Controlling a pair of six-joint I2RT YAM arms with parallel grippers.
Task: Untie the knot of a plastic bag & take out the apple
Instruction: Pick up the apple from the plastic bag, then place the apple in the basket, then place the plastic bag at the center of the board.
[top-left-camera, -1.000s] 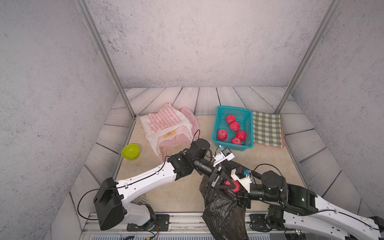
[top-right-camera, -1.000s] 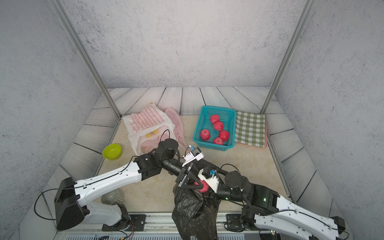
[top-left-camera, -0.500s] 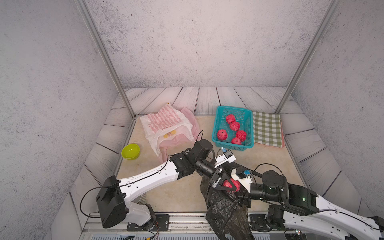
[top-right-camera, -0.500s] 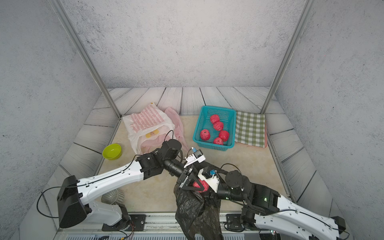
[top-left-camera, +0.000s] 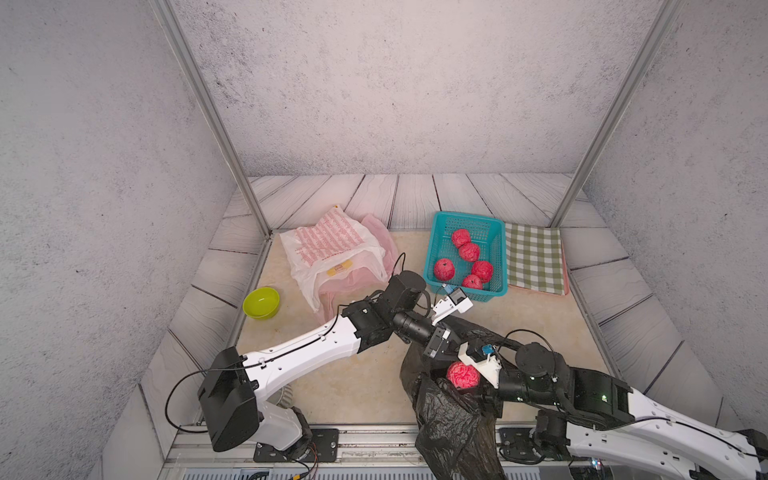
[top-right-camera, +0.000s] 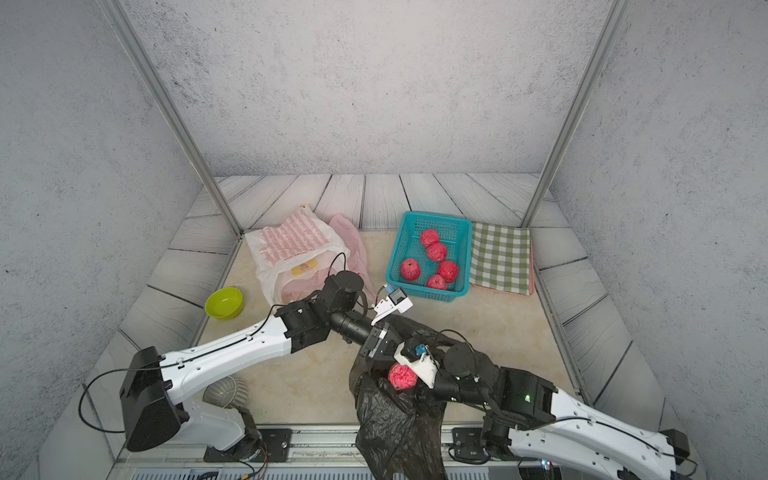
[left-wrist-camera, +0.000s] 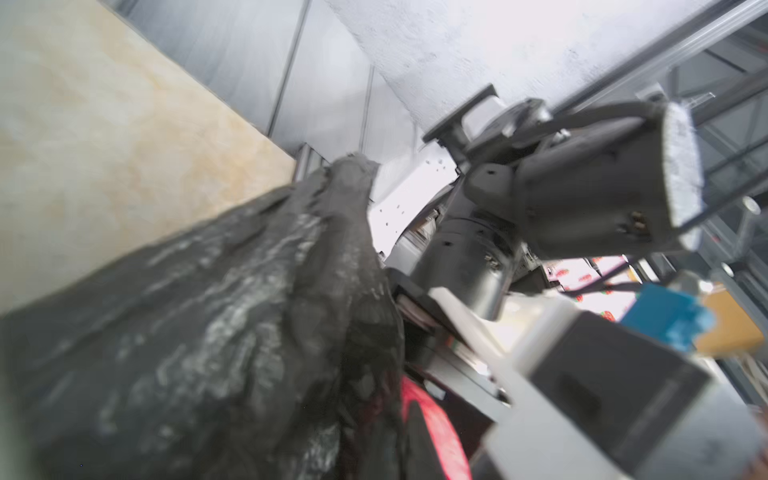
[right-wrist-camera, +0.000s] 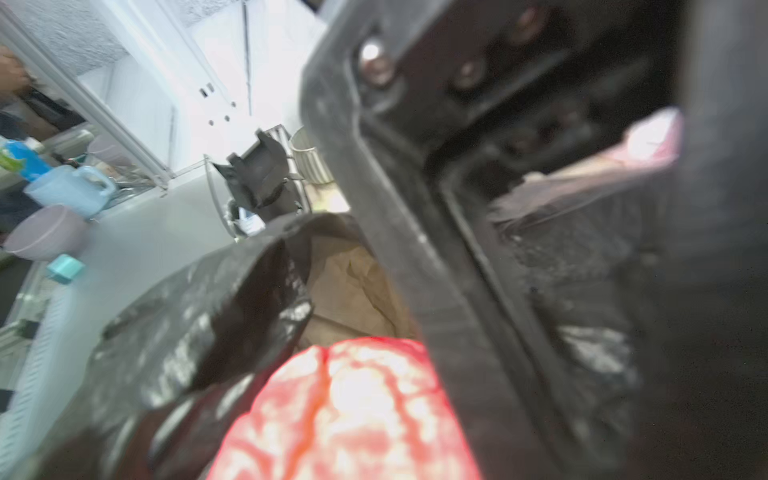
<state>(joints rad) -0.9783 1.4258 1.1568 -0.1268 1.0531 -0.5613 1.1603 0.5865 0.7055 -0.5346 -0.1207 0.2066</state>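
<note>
Crinkled black plastic bag (top-left-camera: 451, 419) hangs over the front edge of the tabletop (top-left-camera: 365, 374). At its mouth the right claw (top-left-camera: 468, 381) grips the round red apple (top-left-camera: 461, 374). The left claw (top-left-camera: 441, 347) is closed at the bag's rim.

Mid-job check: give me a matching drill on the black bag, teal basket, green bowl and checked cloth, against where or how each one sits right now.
Things:
1. black bag
2. teal basket
3. green bowl
4. checked cloth

States:
A. empty, at the left edge of the beige mat
B. holds five red apples
C. lies flat, right of the basket
D. hangs over the front edge, an apple at its mouth

Pairs: 1-D, 2-B, 3-A, 4-C
</note>
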